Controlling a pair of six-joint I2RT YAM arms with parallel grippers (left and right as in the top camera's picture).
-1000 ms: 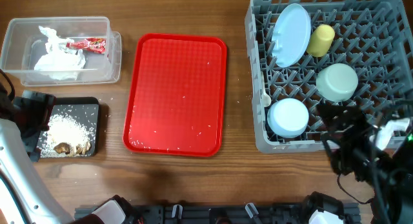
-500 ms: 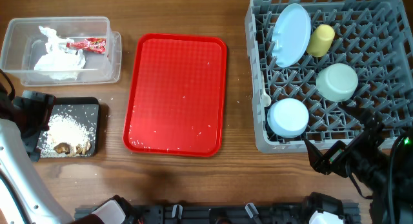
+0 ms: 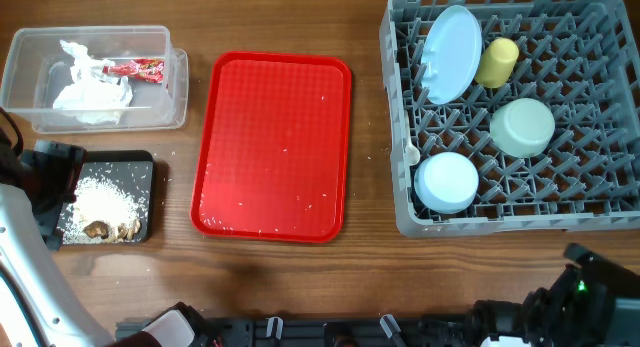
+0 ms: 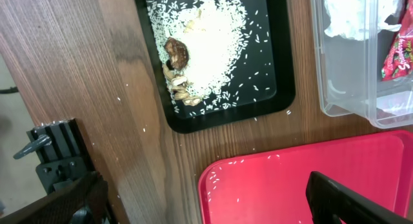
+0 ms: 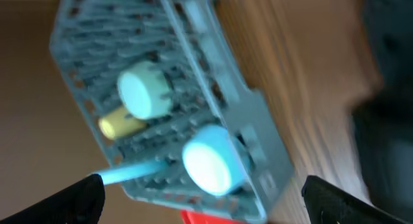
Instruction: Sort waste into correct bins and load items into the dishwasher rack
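Note:
The grey dishwasher rack [image 3: 400, 117] holds the light-blue plate [image 3: 450, 54], yellow-green cup [image 3: 497, 62], pale green bowl [image 3: 522, 127] and blue-green bowl [image 3: 447, 181]. A white utensil tip [image 3: 412, 153] pokes out at its left wall. The clear tub [image 3: 170, 97] holds the napkin [image 3: 90, 95] and wrapper [image 3: 135, 70]. The black tray [image 3: 140, 167] holds rice [image 3: 100, 195] and brown lumps [image 3: 108, 229]. My left gripper [image 3: 50, 182] is open and empty beside the black tray; it also shows in the left wrist view [image 4: 213, 208]. My right gripper [image 5: 210, 208] is open and empty, and its arm [image 3: 600, 287] is below the rack.
A flat red serving tray [image 3: 272, 147] with a few stray rice grains lies between the bins and the rack. Loose grains dot the wood around the black tray [image 4: 284, 104]. The right wrist view is blurred; it shows the rack [image 5: 258, 133] from the front.
My right arm has pulled back from the rack's front edge toward the bottom right corner. The left arm and all the objects have not moved.

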